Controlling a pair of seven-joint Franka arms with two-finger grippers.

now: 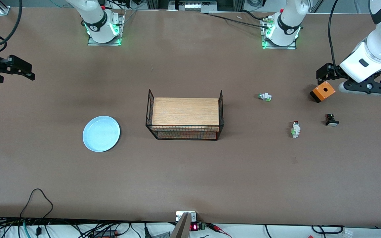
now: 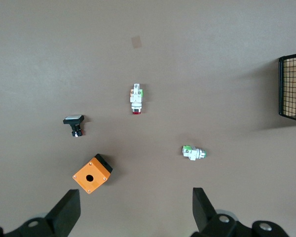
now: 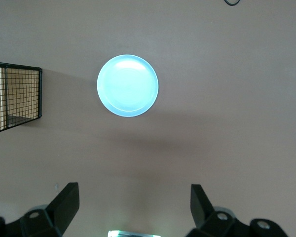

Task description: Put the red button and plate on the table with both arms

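**Plate and red button flat on the table, both grippers raised with fingers apart**

Tabletop point(image 1: 190, 178) runs bare along the edge nearest the front camera. Going farther in, the pale blue plate point(image 1: 101, 134) lies flat on the table toward the right arm's end, well apart from the wire rack point(image 1: 184, 115), which stands at mid-table with a wooden top. At about the same depth, toward the left arm's end, the red button point(image 1: 295, 129) lies on its side on the table, its dark red cap pointing away from the front camera and a green spot on its body. Just farther, and closer to the table's end, sits a black switch point(image 1: 331, 120). Farther again come the green-capped switch point(image 1: 264, 97), lying on its side, and the orange box point(image 1: 323, 91) with a black hole in its top.

The left gripper point(image 1: 324, 72) hangs over the table's end beside the orange box; the left wrist view shows its fingers point(image 2: 66, 212) spread wide, holding nothing. The right gripper point(image 1: 21, 69) hovers over the other end of the table, farther from the front camera than the plate, its fingers point(image 3: 64, 207) likewise spread and empty.
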